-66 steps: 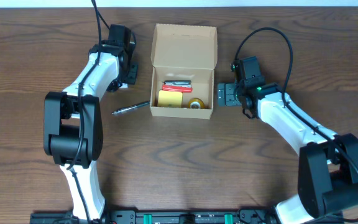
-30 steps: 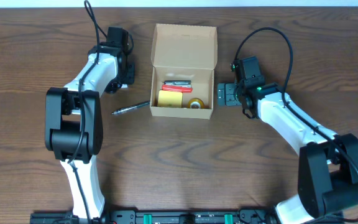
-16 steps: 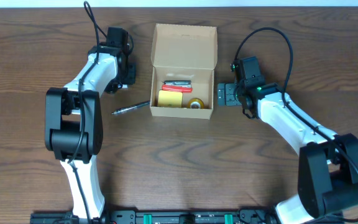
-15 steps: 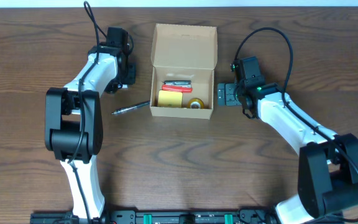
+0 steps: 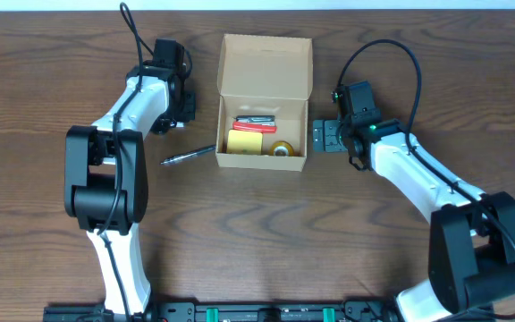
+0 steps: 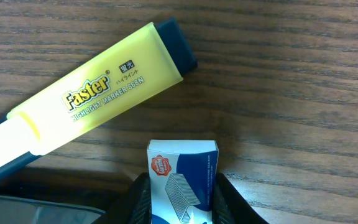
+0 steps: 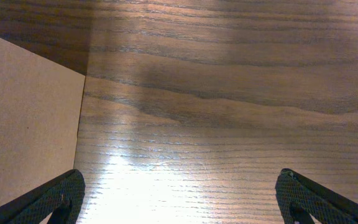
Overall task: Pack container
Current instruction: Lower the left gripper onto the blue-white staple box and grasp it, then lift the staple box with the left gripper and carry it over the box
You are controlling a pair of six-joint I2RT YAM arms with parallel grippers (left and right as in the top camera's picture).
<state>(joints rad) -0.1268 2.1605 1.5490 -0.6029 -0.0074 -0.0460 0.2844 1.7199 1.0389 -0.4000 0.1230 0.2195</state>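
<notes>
The container (image 5: 266, 63), a tan cardboard box with its flap lid standing open, sits mid-table and holds a red item (image 5: 256, 126), a yellow pad (image 5: 244, 141) and a tape roll (image 5: 282, 148). My left gripper (image 5: 183, 105) is down on the table to the box's left. In the left wrist view, the left gripper (image 6: 180, 200) is shut on a small blue-and-white staple box (image 6: 181, 171), both fingers against its sides. A yellow highlighter (image 6: 98, 93) lies just beyond it. My right gripper (image 7: 179, 199) stands open and empty beside the container's right wall (image 7: 23, 118).
A silver pen (image 5: 188, 155) lies on the wooden table by the container's front left corner. The right gripper (image 5: 323, 137) rests low against the box's right side. Both arm bases stand at the near edge.
Since the earliest frame the left arm has shifted slightly at the box's left; over the last second it holds still. The right arm has not moved.
</notes>
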